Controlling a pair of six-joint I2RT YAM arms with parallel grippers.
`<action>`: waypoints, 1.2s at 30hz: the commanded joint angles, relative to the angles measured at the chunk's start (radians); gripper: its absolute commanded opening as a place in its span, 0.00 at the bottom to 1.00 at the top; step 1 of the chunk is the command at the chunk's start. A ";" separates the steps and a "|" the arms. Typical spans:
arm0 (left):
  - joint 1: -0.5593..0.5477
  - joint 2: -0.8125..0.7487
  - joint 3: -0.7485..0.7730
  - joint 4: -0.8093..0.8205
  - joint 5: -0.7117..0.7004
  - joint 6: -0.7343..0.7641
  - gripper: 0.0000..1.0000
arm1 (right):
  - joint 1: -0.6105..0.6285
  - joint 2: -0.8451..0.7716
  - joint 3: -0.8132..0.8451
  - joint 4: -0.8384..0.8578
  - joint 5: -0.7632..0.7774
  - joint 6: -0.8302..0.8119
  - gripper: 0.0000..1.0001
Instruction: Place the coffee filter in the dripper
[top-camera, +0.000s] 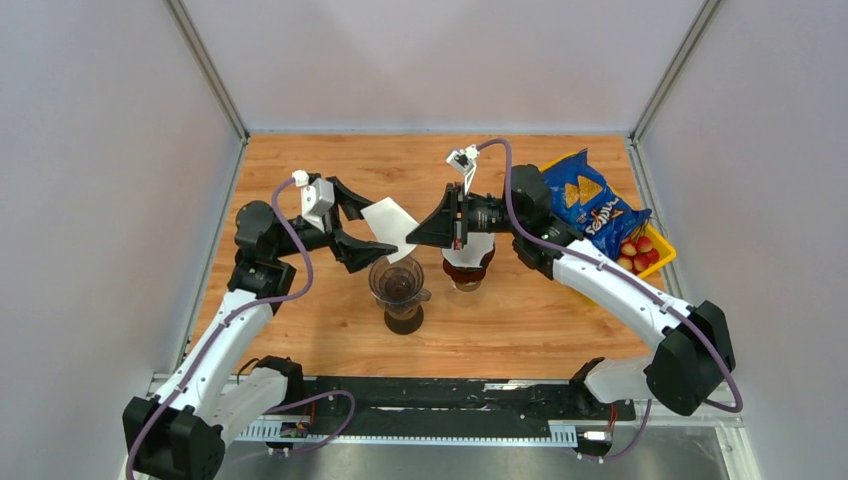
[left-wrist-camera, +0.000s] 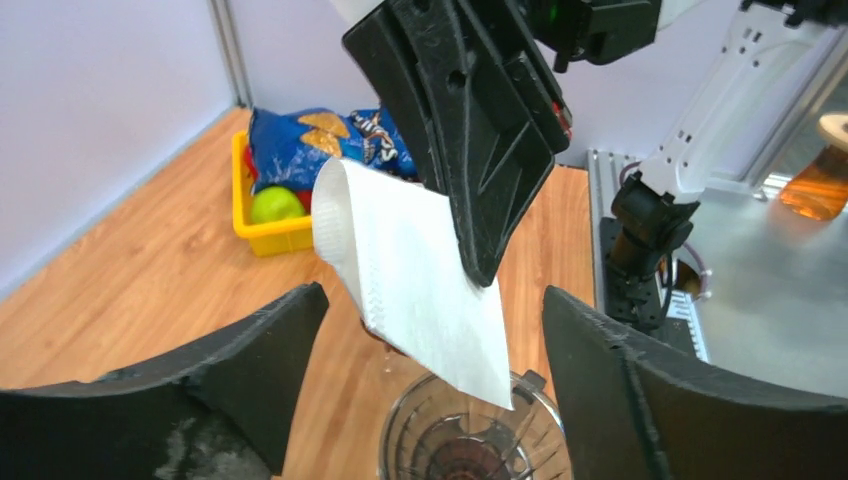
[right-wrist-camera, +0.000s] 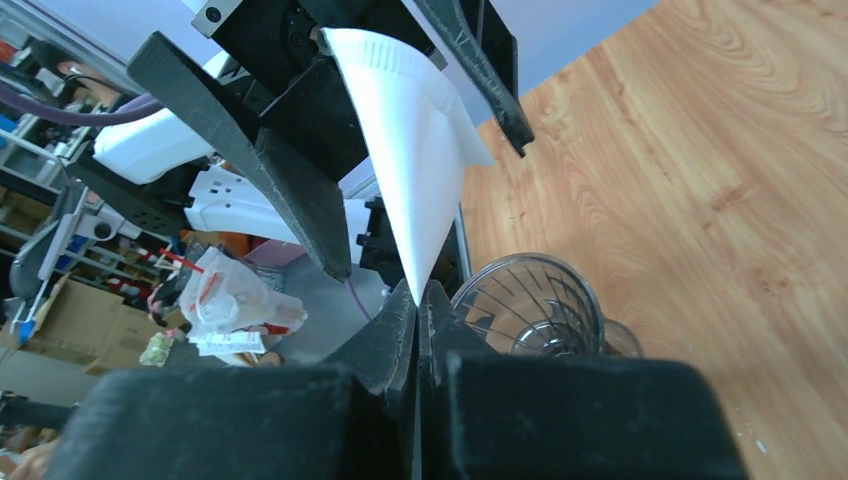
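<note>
The white paper coffee filter (top-camera: 388, 222) hangs in the air just above the clear glass dripper (top-camera: 398, 281), which stands on a dark server. My right gripper (top-camera: 413, 237) is shut on the filter's pointed end; in the right wrist view the tip of the filter (right-wrist-camera: 415, 150) is pinched between the closed jaws (right-wrist-camera: 420, 292), with the dripper (right-wrist-camera: 530, 300) below it. My left gripper (top-camera: 352, 226) is open, its fingers standing either side of the filter (left-wrist-camera: 410, 290) without touching it. The dripper (left-wrist-camera: 470, 440) lies below the filter's lower corner.
A brown holder with white paper filters stands right of the dripper, under the right wrist. A yellow bin (top-camera: 660, 250) at the back right holds a blue chips bag (top-camera: 590, 200) and fruit. Grey walls close in the table on three sides.
</note>
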 joint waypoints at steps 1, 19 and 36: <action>-0.003 -0.043 -0.004 -0.039 -0.123 -0.091 0.97 | 0.005 -0.007 0.063 -0.048 0.059 -0.082 0.01; -0.004 -0.006 0.132 -0.148 -0.258 -0.313 0.36 | 0.005 -0.004 0.108 -0.166 0.145 -0.162 0.04; -0.004 -0.080 0.070 -0.097 -0.250 -0.322 0.00 | -0.012 -0.054 0.114 -0.209 0.306 -0.207 0.29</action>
